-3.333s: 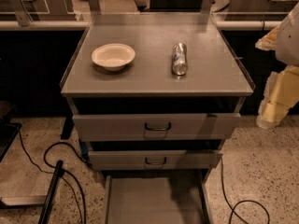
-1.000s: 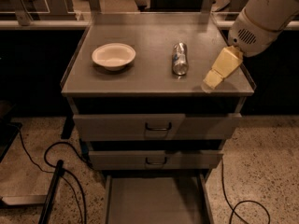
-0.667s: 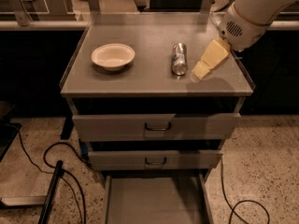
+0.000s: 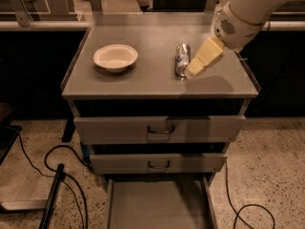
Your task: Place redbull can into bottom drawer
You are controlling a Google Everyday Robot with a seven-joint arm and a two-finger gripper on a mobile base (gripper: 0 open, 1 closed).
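The redbull can lies on its side on the grey cabinet top, right of centre. My gripper reaches in from the upper right on the white arm, its cream tip just right of the can's near end and close to it. The bottom drawer is pulled out at the foot of the cabinet, and its flat floor holds nothing.
A white bowl sits on the left of the cabinet top. Two upper drawers with dark handles are pushed in. Black cables trail over the speckled floor on both sides. A counter runs behind the cabinet.
The arm has swung in from the right side of the cabinet and moved left and down, bringing the gripper tip beside the can. The can and bowl have not moved.
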